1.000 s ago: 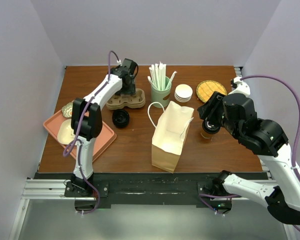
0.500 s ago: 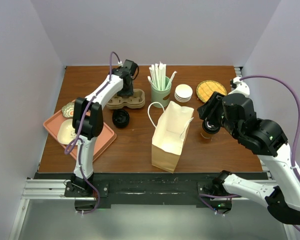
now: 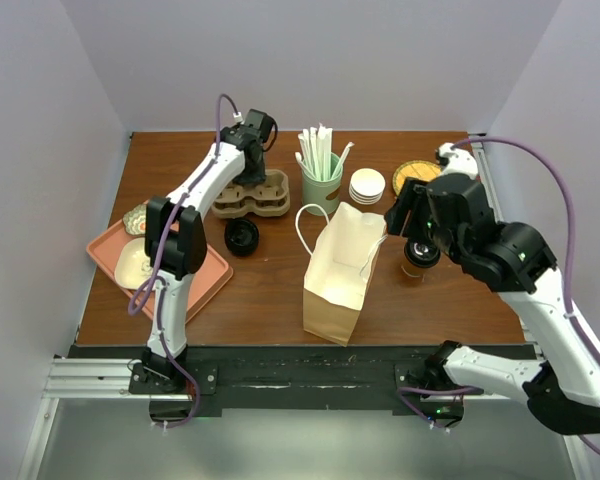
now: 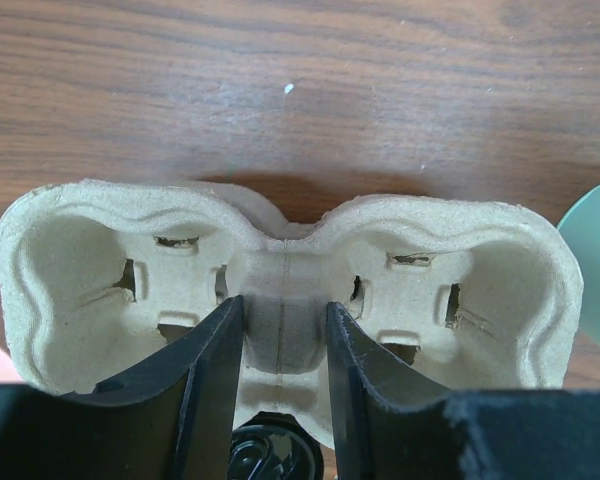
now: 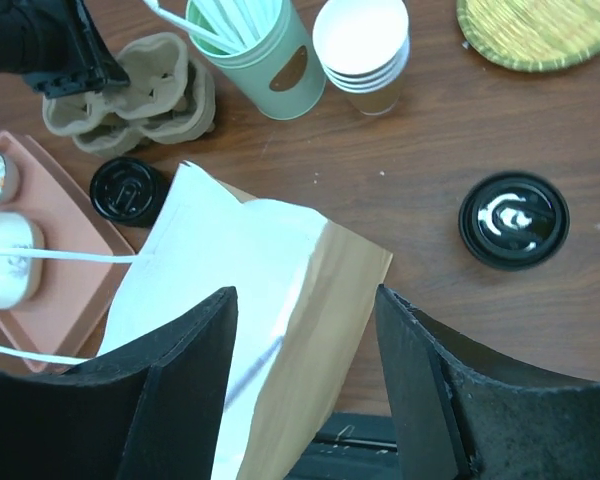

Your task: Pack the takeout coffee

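1. Nearest thing is the paper bag (image 3: 342, 268), standing upright on the table (image 3: 270, 290) with its mouth open. Can't see anything inside it from any view.
2. The takeout coffee (image 5: 513, 220) sits on the table just right of the bag, black lid on, upright. So it's not packed yet, which is basically the whole job.
3. The right pincer (image 5: 302, 310) hangs above the bag's right side, jaws spread wide with nothing between them. The coffee is off to one side of it, not in the gap.
4. Left of the bag there's a loose black lid (image 3: 241, 237), and further left a pink tray (image 3: 205, 275).
5. Beyond the bag to the left, the left pincer (image 4: 283, 310) is pinched on the middle ridge of the cup carrier (image 4: 110, 260). Both of its pockets are empty.
6. What's left, I reckon: grab the coffee, lift it over the bag's rim and lower it in without tipping it.
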Action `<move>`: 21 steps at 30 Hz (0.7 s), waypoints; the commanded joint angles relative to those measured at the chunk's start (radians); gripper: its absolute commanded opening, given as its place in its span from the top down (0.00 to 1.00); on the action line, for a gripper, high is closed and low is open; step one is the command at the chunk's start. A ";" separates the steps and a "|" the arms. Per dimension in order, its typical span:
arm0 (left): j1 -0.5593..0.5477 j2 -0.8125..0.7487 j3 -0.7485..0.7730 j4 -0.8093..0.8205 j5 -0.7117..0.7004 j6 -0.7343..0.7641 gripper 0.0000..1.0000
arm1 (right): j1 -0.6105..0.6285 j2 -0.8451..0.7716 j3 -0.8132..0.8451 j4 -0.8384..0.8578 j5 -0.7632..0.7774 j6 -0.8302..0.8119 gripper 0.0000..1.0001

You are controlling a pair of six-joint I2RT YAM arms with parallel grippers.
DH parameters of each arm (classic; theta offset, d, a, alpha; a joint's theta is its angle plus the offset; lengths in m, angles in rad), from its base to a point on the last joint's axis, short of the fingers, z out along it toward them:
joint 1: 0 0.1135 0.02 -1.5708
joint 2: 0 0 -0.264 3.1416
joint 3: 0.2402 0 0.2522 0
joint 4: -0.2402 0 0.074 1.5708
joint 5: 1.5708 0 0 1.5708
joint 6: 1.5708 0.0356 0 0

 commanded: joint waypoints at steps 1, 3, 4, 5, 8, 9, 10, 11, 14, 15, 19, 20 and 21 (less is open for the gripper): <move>-0.004 -0.095 0.063 -0.043 -0.032 -0.016 0.70 | -0.001 0.039 0.122 0.030 -0.095 -0.234 0.38; -0.004 -0.116 0.097 -0.061 -0.029 -0.019 0.70 | -0.001 0.043 0.152 0.046 -0.214 -0.310 0.38; -0.004 -0.138 0.106 -0.069 -0.017 -0.020 0.70 | -0.001 0.045 0.162 0.055 -0.243 -0.354 0.38; -0.004 -0.152 0.114 -0.084 -0.010 -0.029 0.70 | 0.001 0.052 0.176 0.057 -0.292 -0.373 0.38; -0.004 -0.216 0.100 -0.099 0.026 -0.049 0.71 | 0.001 0.062 0.221 0.054 -0.354 -0.413 0.39; -0.004 -0.236 0.062 -0.098 0.039 -0.054 0.71 | -0.001 0.068 0.228 0.054 -0.381 -0.420 0.39; -0.004 -0.282 0.036 -0.095 0.055 -0.059 0.70 | 0.001 0.072 0.227 0.061 -0.405 -0.448 0.39; -0.006 -0.307 -0.022 -0.089 0.062 -0.063 0.70 | -0.001 0.075 0.221 0.070 -0.435 -0.465 0.40; -0.004 -0.409 -0.151 -0.070 0.066 -0.056 0.71 | -0.001 0.100 0.196 0.113 -0.521 -0.528 0.39; -0.004 -0.435 -0.182 -0.069 0.063 -0.052 0.71 | 0.001 0.112 0.186 0.153 -0.541 -0.561 0.39; -0.004 -0.572 -0.320 -0.063 0.046 -0.036 0.72 | 0.001 0.115 0.129 0.266 -0.660 -0.764 0.35; -0.004 -0.592 -0.362 -0.057 0.049 -0.022 0.72 | 0.001 0.115 0.118 0.291 -0.676 -0.790 0.29; -0.004 -0.610 -0.376 -0.058 0.048 -0.017 0.72 | 0.001 0.120 0.098 0.335 -0.684 -0.822 0.27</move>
